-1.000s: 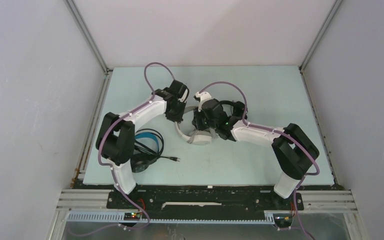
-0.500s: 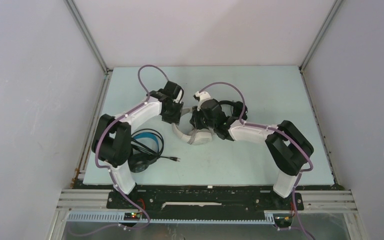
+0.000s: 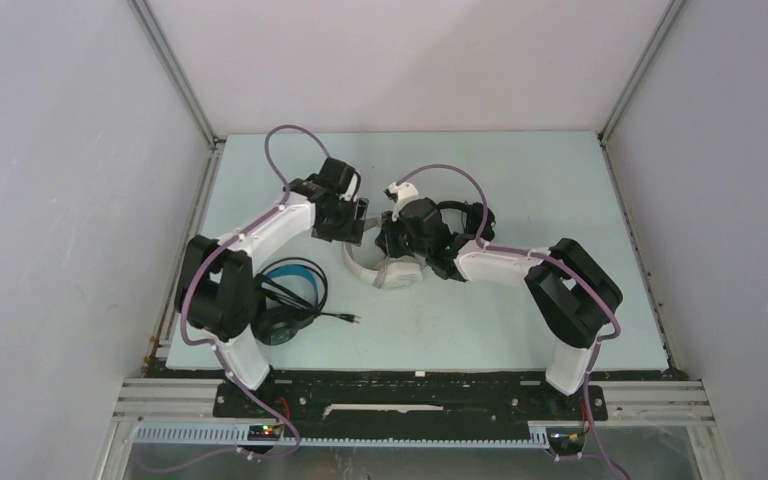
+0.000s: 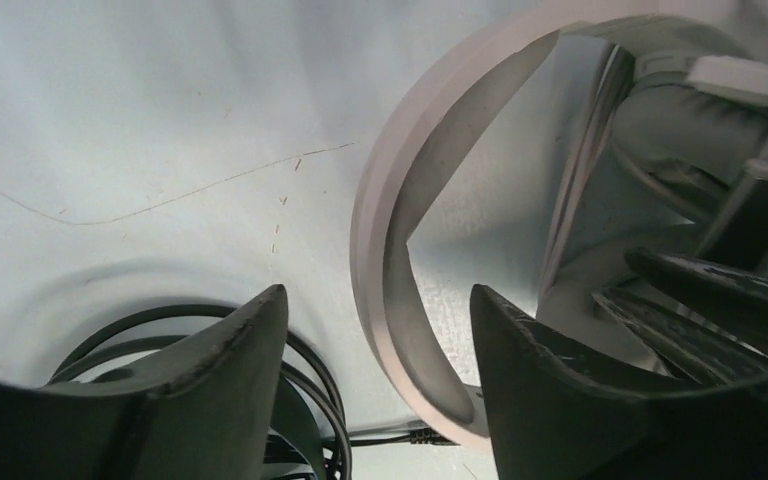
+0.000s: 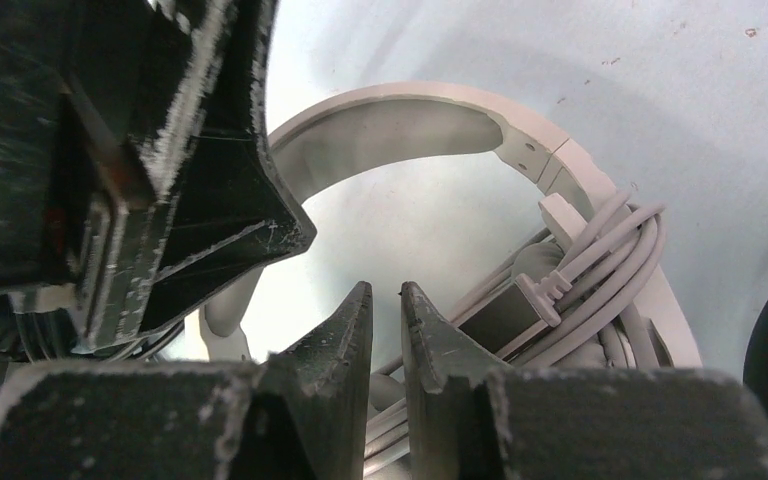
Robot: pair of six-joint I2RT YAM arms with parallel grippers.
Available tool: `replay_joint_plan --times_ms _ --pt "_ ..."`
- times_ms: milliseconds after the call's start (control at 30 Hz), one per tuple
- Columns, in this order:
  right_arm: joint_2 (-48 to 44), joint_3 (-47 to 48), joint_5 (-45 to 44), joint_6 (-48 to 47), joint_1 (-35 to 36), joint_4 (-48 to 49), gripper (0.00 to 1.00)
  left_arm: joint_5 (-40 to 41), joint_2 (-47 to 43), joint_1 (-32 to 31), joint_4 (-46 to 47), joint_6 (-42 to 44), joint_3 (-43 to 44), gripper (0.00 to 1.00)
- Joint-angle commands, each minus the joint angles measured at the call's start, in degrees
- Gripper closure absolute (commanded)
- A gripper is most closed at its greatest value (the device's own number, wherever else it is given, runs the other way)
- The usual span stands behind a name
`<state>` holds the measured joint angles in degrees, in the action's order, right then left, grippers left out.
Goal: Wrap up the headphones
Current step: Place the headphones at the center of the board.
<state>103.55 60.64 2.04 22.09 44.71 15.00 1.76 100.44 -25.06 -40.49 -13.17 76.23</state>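
The bulky white headphones [image 3: 370, 272] lie mid-table. In the left wrist view their headband [image 4: 385, 250] runs between the spread jaws of my left gripper [image 4: 378, 292], which is open and straddles it without touching; from above the left gripper [image 3: 352, 226] is over the band's left side. My right gripper [image 5: 385, 286] is shut to a narrow gap on strands of the grey cable [image 5: 600, 290], which lies bundled on the ear cup; from above the right gripper [image 3: 396, 254] is over the cups. The blue-banded black headphones [image 3: 290, 292] lie at the left. The thin black headphones [image 3: 466, 214] are partly hidden behind the right arm.
A black cable with its plug [image 3: 345, 318] trails right from the blue-banded pair. The two grippers are very close together; the left one's fingers [image 5: 210, 170] fill the left of the right wrist view. Walls enclose the table on three sides.
Both grippers and the white headphones have shifted a little to the left. The left wrist has drawn back toward its own side.
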Motion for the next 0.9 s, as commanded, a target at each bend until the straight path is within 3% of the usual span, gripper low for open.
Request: replay_joint_plan --times_ms 0,200,433,867 --pt "0.8 -0.7 -0.4 0.0 -0.1 1.2 0.8 0.0 -5.5 1.2 0.6 -1.4 1.5 0.27" --pt "1.6 -0.6 0.2 0.5 0.0 3.1 0.81 -4.6 -9.6 3.6 8.2 -4.9 -3.0 0.25" --pt "1.1 -0.7 -0.1 -0.4 1.2 4.2 0.8 -13.1 -8.2 6.3 14.0 -7.8 -3.5 0.38" --pt "-0.6 -0.7 1.1 -0.6 1.2 7.1 0.8 -19.5 0.2 6.3 13.9 -7.7 2.4 0.41"
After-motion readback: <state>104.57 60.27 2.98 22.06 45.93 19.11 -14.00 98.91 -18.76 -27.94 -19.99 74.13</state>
